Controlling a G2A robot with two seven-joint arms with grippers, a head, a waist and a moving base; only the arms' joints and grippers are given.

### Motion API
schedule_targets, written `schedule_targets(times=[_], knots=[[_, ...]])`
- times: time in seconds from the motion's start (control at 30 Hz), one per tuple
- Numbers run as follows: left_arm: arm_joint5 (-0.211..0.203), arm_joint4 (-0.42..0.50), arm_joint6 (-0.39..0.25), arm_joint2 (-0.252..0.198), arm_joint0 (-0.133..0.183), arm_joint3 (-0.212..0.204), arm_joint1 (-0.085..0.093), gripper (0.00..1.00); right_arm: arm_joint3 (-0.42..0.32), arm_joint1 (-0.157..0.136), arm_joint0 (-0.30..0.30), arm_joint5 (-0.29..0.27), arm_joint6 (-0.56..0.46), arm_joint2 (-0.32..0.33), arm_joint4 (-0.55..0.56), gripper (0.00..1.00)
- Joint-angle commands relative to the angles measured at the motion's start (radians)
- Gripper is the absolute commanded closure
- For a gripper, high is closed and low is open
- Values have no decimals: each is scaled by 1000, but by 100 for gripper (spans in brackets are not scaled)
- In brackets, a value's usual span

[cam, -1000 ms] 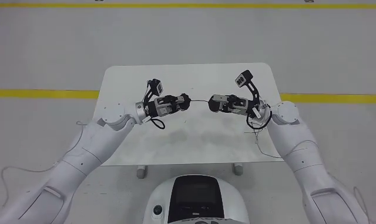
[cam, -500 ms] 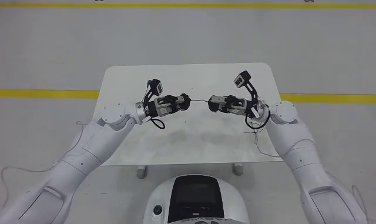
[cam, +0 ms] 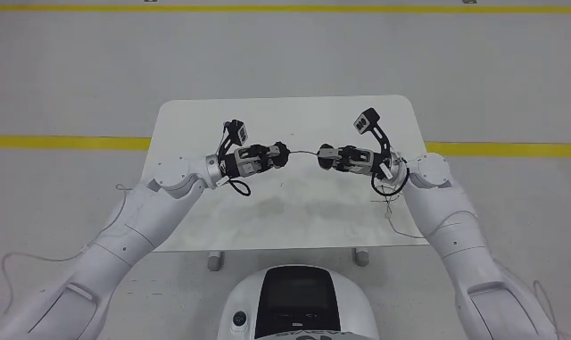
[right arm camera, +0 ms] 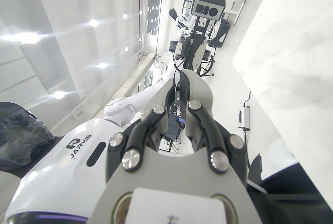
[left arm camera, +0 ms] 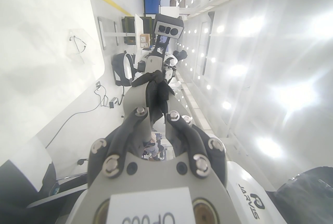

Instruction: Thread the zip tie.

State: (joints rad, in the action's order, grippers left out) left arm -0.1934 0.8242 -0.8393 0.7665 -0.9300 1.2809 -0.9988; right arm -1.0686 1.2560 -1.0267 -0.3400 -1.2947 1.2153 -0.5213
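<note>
The zip tie (cam: 303,153) was seen in the top view as a thin dark strand at the centre of the frame, held in the air above the white table (cam: 268,215) and touching nothing below it. It ran almost straight, with a slight bow, between the two grippers. Its one end was taken by the left gripper (cam: 283,153), just left of centre, and its other end by the right gripper (cam: 323,156), just right of centre. Both pairs of jaws were pressed together on the strand. The same closure was shown in the wrist views, where the left gripper (left arm camera: 157,84) and the right gripper (right arm camera: 182,80) each had their pads brought flat against one another. Which end carried the head and which the tail could not be told.

The threading was judged not yet done, since no loop had been formed. The main risk was judged to lie in the thinness of the strand. If the arms were driven together off line, the strand could be buckled sideways and the tip carried past the slot. If they were drawn apart, an end could be pulled from the jaws and dropped to the table.
</note>
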Motion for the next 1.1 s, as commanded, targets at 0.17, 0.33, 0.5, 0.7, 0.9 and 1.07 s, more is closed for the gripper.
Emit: schedule_targets(times=[0.17,0.33,0.5,0.7,0.9,1.07], knots=[[0,0,0,0,0,0,0,100,2,2,1,0,0,3,6,100],[0,0,0,0,0,0,0,0,3,2,0,0,6,9,13,100],[0,0,0,0,0,0,0,0,-1,1,-2,0,12,20,19,100],[0,0,0,0,0,0,0,0,-2,-2,-3,0,7,29,25,100],[0,0,0,0,0,0,0,0,0,-3,-1,0,8,31,31,100],[2,-11,8,-1,-7,5,-1,0,-11,-4,-12,5,37,33,31,100]])
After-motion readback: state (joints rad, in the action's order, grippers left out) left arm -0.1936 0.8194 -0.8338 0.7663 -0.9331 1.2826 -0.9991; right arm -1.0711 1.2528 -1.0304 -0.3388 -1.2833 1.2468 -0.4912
